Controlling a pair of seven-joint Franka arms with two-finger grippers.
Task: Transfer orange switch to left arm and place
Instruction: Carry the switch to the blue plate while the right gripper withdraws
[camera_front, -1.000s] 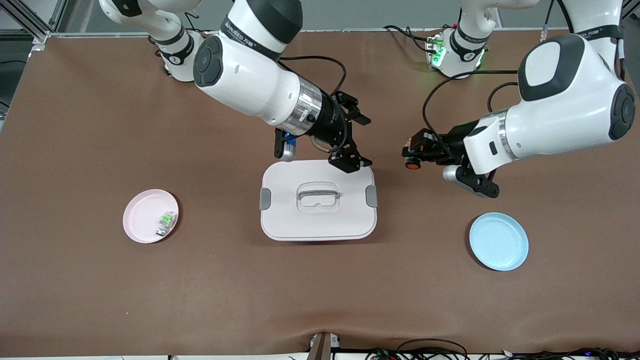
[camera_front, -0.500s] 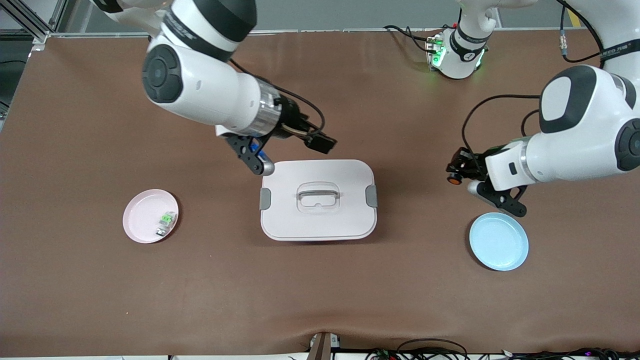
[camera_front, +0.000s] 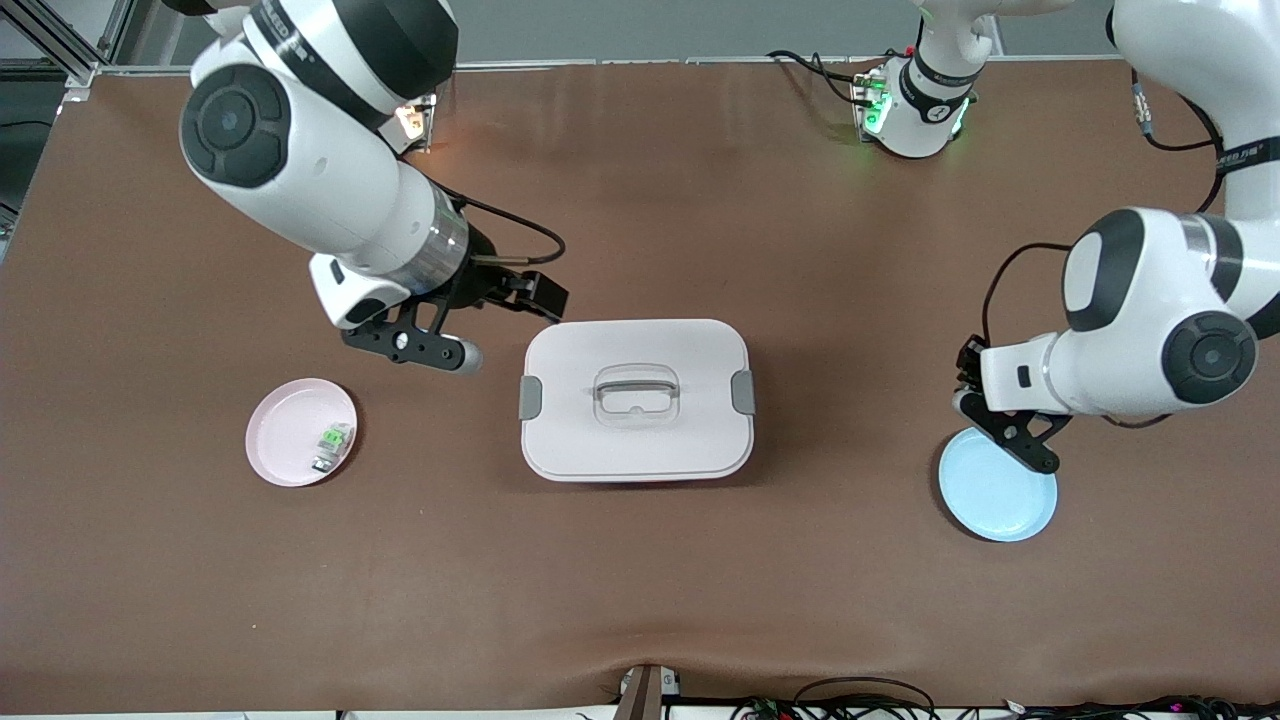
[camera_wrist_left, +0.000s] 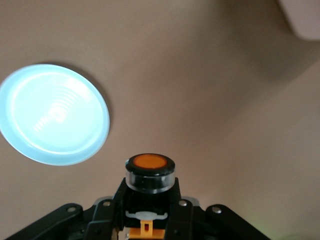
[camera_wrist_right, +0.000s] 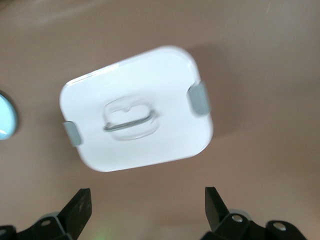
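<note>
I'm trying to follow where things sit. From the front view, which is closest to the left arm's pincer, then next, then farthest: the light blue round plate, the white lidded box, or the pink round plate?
1. Light blue round plate, directly beside the left pincer, at the left arm's end.
2. White lidded plastic box, mid-table.
3. Pink round plate, at the right arm's end.

**Matt cloth, glossy plastic**

The table (camera_front: 640, 580) wears a brown, matt, cloth-like cover, slightly rippled at its near edge. The box (camera_front: 636, 400) looks like smooth white plastic with a soft sheen and grey latches. The blue plate (camera_wrist_left: 52, 121) is glossy, catching the light in rings. The pink plate (camera_front: 290, 432) looks smooth. The switch (camera_wrist_left: 149, 172) has a shiny orange cap in a clear glossy collar. The arms (camera_front: 330, 190) have smooth white shells.
</note>
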